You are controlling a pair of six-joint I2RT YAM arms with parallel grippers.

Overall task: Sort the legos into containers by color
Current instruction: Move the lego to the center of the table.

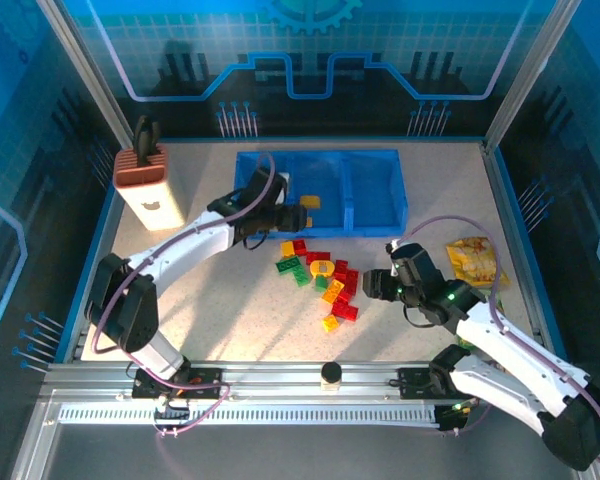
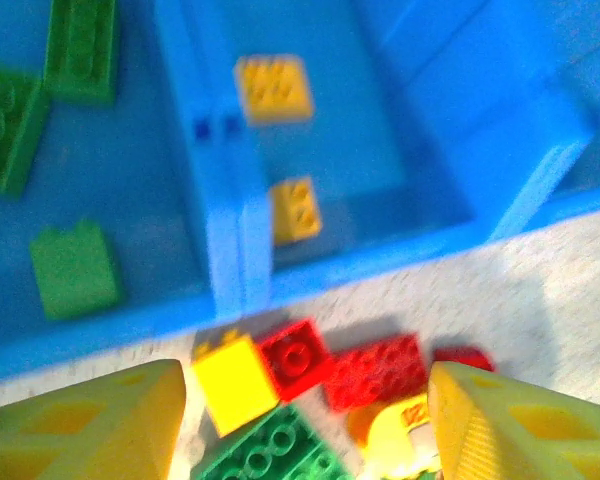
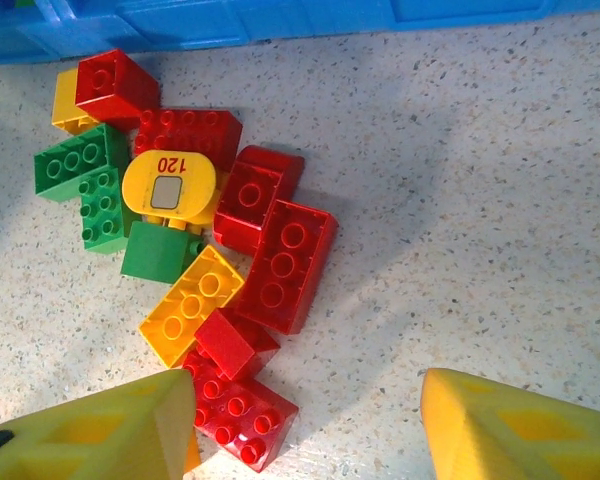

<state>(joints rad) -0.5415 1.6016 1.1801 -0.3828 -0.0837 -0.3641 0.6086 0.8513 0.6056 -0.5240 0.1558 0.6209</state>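
While greens (image 2: 75, 270) sit in the tray's (image 1: 375, 225) left compartment and yellows (image 2: 273, 88) in its middle one, the left gripper (image 2: 305, 400) hangs open and empty over the near wall. The right gripper (image 3: 305, 420), equally open and empty, hangs above the pile (image 1: 325, 285) at the table's (image 1: 230, 320) middle, probably choosing.

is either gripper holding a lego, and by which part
Nothing is held. The left gripper is open above the near wall of the bright blue plastic tray, the right gripper open above the pile of small plastic studded bricks.
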